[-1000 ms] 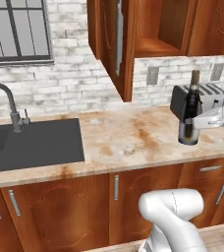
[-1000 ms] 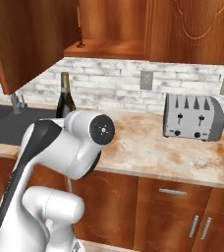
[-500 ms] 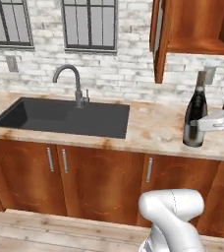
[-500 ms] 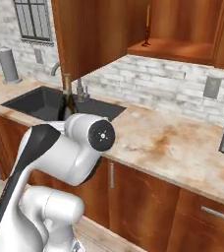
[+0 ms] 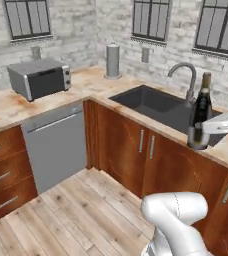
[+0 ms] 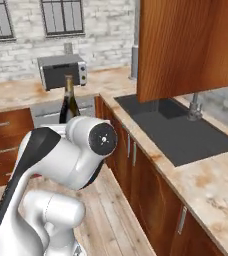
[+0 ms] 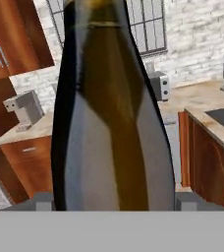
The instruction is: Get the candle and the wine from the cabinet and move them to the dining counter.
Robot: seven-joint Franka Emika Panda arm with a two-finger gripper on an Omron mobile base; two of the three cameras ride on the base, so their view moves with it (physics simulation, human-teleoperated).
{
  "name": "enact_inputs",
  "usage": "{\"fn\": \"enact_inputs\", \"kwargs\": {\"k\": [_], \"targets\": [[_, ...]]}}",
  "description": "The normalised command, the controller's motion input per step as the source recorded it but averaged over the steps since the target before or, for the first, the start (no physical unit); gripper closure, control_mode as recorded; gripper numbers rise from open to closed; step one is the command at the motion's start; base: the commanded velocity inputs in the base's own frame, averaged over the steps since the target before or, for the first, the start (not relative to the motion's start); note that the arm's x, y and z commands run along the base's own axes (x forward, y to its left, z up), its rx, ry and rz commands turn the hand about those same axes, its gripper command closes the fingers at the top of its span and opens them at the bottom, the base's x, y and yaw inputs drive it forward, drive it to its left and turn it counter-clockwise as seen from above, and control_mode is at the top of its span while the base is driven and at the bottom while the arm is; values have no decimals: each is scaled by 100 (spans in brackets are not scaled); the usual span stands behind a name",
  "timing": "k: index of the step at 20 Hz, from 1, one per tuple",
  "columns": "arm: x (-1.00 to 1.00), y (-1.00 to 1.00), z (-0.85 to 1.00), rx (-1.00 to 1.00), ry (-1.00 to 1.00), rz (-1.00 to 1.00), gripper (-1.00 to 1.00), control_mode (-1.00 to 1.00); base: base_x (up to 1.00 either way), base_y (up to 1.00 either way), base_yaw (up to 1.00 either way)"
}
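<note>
Wine: I have the bottle (image 5: 201,114) upright in the gripper (image 5: 205,131), carried in the air in front of the sink (image 5: 161,106) counter; in the right base view its neck and shoulders (image 6: 68,102) rise behind my own arm.
Gripper: jaws wide but clamped on the lower body of the bottle; in the hand view the bottle (image 7: 111,106) stands right between the finger tips, touching both.
Progress: I judge the wine is out of the cabinet and in transit, not yet set down anywhere.
Candle: I can't spot it in these views, so I can't tell whether it is moved or not.
Cabinet: a reddish wood door (image 6: 186,45) hangs above the sink in the right base view; whether it is the task's cabinet I can't tell.
Surroundings: toaster oven (image 5: 38,78) on the far counter, dishwasher (image 5: 56,145) below it.
Left to do: I reckon I must reach the dining counter, put the wine down, then settle the candle.
</note>
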Motion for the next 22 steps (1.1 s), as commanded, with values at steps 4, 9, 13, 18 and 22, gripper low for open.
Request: {"fn": "enact_inputs", "kwargs": {"k": [4, 9, 13, 18, 22], "targets": [[0, 0, 0, 0, 0, 0, 100, 100, -3, 0, 100], [0, 0, 0, 0, 0, 0, 100, 100, -2, 0, 100], [0, 0, 0, 0, 0, 0, 100, 100, -1, 0, 100], [0, 0, 0, 0, 0, 0, 100, 100, 0, 0, 100], [0, 0, 0, 0, 0, 0, 100, 100, 0, 0, 100]]}}
